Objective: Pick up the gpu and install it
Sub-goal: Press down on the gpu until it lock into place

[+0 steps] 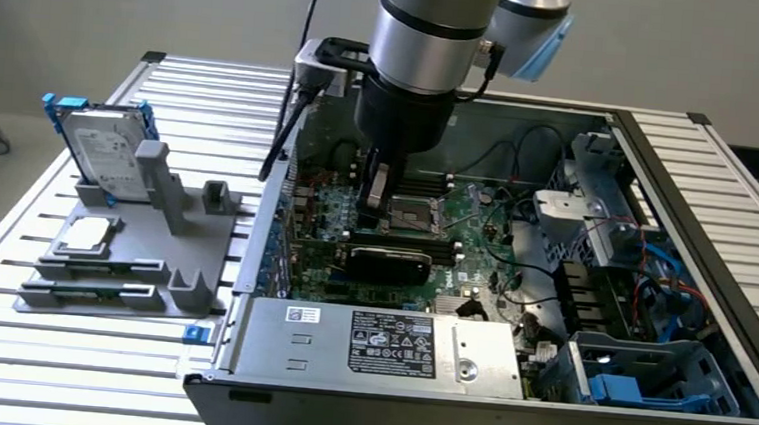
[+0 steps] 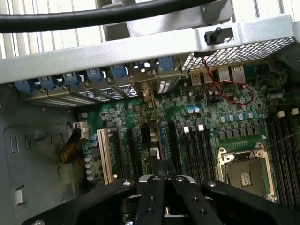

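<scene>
While above the motherboard (image 1: 486, 230), the tool (image 1: 377, 210) closed, right over the upright gpu (image 1: 386, 263); power-supply label (image 1: 392, 342) illegible.

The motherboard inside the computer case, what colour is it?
Green, clearest in the wrist view: the motherboard.

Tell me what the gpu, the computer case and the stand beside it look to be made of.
The gpu, seated on the motherboard: black shroud, likely glossy plastic, given its soft sheen. The computer case: apparently sheet metal, bare grey, with folded edges and a perforated rear panel. The stand: matte grey, probably moulded or printed plastic, uniform and dull. The gripper, shut: black, satin metal or plastic; unclear.
</scene>
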You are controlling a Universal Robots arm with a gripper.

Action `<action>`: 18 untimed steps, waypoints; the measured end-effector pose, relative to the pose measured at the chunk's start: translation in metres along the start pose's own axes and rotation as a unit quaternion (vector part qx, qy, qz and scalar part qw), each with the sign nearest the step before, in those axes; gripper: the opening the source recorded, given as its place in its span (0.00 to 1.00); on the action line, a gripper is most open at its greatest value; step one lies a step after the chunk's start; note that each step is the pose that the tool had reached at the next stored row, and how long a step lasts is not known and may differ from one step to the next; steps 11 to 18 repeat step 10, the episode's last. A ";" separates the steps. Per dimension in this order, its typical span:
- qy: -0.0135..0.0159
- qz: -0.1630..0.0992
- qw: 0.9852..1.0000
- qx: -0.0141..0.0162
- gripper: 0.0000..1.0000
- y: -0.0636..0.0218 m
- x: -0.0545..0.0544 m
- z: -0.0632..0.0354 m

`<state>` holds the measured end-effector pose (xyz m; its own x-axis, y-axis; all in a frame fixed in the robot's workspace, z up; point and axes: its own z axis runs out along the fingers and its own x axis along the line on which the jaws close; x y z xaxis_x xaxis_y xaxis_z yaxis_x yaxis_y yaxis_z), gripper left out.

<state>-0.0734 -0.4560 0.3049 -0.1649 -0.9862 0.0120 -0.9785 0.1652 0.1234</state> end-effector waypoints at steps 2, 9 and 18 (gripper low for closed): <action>0.000 0.000 1.000 0.000 0.11 0.0001 0.000 -0.0012; 0.000 0.000 1.000 0.000 0.11 0.0006 0.000 -0.0054; 0.000 0.000 1.000 0.000 0.11 0.0007 0.000 -0.0060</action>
